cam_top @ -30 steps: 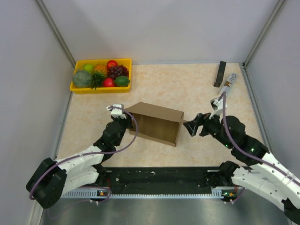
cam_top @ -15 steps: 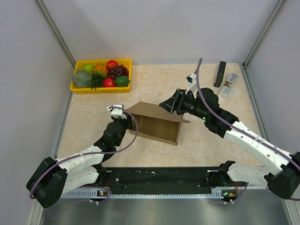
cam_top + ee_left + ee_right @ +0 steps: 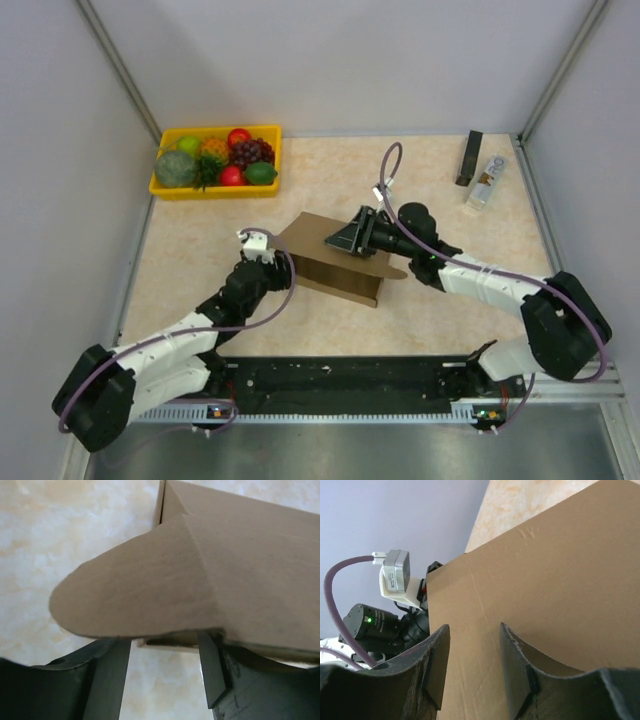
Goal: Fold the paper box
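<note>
Half-folded paper box (image 3: 335, 265): left pincer (image 3: 164, 650) apart at the flap (image 3: 135, 595), right pincer (image 3: 472, 647) apart on top; next, probably, tuck flap inside.

The paper box (image 3: 250, 570) runs past the left wrist view's right edge (its far end unseen there).

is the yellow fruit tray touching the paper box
No, the yellow fruit tray sits in the far left corner, well apart from the paper box at mid-table.
</note>
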You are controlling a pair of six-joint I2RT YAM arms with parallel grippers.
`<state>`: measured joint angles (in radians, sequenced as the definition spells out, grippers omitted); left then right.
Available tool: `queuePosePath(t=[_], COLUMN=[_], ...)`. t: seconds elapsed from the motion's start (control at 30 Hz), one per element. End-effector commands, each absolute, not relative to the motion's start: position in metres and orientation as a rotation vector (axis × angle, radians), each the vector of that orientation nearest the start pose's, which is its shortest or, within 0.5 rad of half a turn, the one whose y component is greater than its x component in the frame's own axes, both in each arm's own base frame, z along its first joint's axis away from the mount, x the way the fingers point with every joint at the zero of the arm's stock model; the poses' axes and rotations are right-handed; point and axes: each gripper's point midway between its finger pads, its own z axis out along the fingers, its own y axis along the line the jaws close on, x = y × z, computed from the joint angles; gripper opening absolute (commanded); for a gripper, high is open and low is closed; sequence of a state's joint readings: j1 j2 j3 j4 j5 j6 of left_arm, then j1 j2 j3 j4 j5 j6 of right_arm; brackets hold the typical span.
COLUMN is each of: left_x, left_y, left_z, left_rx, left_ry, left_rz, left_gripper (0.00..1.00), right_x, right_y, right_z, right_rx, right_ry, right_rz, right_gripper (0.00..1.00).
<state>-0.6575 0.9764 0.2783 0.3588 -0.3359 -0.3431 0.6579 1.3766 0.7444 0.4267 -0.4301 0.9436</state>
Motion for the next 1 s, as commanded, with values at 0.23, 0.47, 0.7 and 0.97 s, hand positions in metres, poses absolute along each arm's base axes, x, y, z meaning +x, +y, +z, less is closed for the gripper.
queuePosePath(t=[0.23, 0.47, 0.7, 0.97], left_x=[0.184, 0.135, 0.203, 0.257], left_y=[-0.179, -0.193, -0.208, -0.238], left_z=[0.162, 0.246, 0.245, 0.219], left_rx=[0.131, 0.298, 0.289, 0.32], left_ry=[1.958, 1.778, 1.93, 1.987], left_rz=[-0.855, -1.143, -0.874, -0.821], left_gripper=[0.57, 0.59, 0.45, 0.24], right_x=[0.259, 0.254, 0.241, 0.238], right_y=[0.342, 0.338, 0.338, 0.327], right_z=[0.186, 0.163, 0.131, 0.115], right_rx=[-0.201, -0.251, -0.355, -0.308], right_ry=[1.929, 1.934, 1.962, 1.955], right_rz=[1.569, 1.554, 1.565, 1.628], right_gripper=[0.43, 0.43, 0.43, 0.4])
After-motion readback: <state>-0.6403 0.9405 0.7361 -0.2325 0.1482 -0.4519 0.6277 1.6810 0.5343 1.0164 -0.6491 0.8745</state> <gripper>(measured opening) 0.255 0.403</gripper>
